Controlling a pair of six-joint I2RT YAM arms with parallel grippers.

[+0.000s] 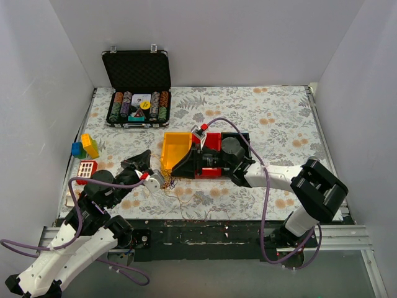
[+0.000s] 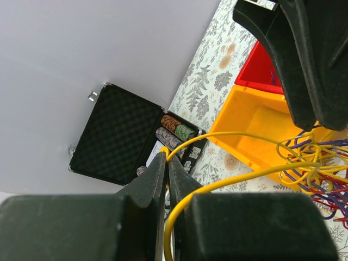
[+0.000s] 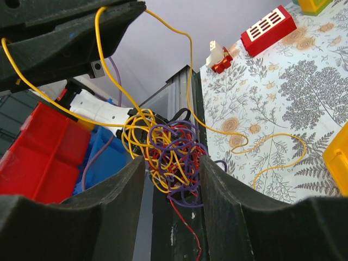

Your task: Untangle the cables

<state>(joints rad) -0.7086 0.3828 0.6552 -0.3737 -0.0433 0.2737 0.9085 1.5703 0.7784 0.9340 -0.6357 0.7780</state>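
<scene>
The cables form a fist-sized knot of yellow, purple and red wire near the table's front edge, left of centre. My left gripper is shut on one yellow cable that runs from its tips back to the knot. My right gripper reaches in from the right, its jaws apart, the tips just short of the knot. A loose yellow strand curls over the flowered cloth. In the right wrist view my left gripper hangs above, the yellow wire rising to it.
A yellow bin and a red bin stand just behind the knot. An open black chip case sits at the back left. Blue and yellow blocks and a red grid block lie at the left edge.
</scene>
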